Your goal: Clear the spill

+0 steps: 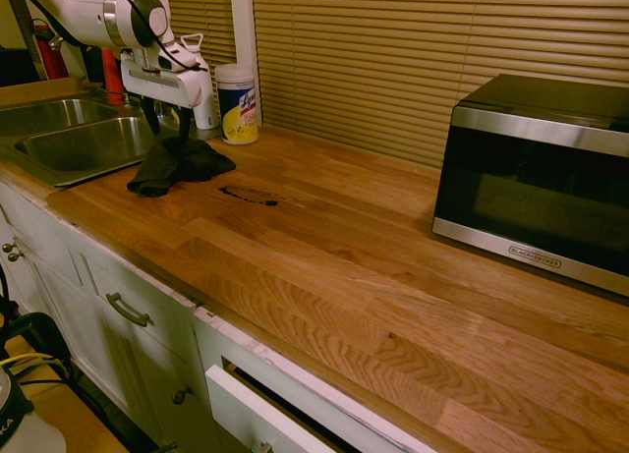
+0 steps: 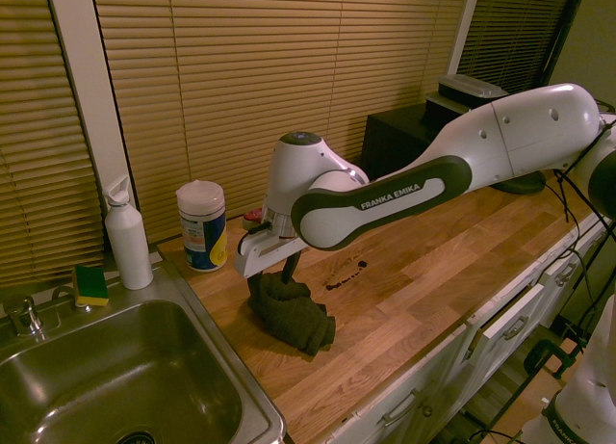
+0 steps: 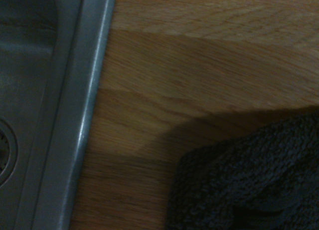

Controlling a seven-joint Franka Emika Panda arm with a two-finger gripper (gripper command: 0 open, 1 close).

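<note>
Hovering above the dark cloth (image 1: 177, 163), our claw (image 1: 167, 124) pointed straight down with its jaws wide, holding nothing. The spill (image 1: 249, 195) lay on the tabletop (image 1: 373, 276) just beside the cloth, so we judged a grasp came before wiping.

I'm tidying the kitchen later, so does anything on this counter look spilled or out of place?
Yes. A thin dark liquid streak with droplets lies on the wooden countertop, beside a crumpled dark cloth rag near the steel sink. A white drawer below the counter also stands slightly open.
</note>
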